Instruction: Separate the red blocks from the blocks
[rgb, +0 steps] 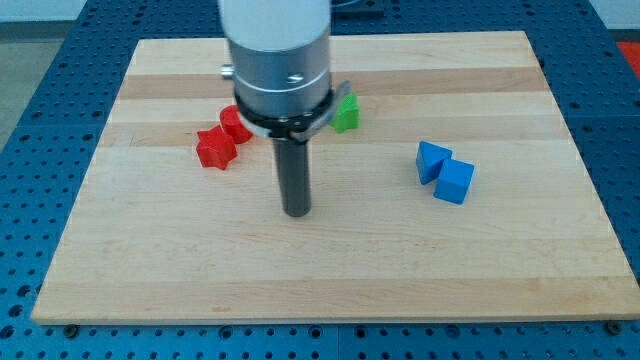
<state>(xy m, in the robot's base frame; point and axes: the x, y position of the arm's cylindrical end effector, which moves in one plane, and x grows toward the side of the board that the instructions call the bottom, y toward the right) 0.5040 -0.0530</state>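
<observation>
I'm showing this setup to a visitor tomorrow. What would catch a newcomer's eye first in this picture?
First, the big silver arm housing coming down from the view's top, ending in a dark rod whose end, my tip, rests on bare wooden board near the middle. Next, two red blocks huddled to the tip's upper left, a green block half hidden behind the arm, and two blue blocks touching at the view's right.

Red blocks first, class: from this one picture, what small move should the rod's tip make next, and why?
Probably slide my tip up the view, with hardly any shift left. The red blocks sit together up-left of the tip, untouched, with the green block close on their right. Pushing them leftward would likely widen that gap; the blue blocks are already far off.
</observation>
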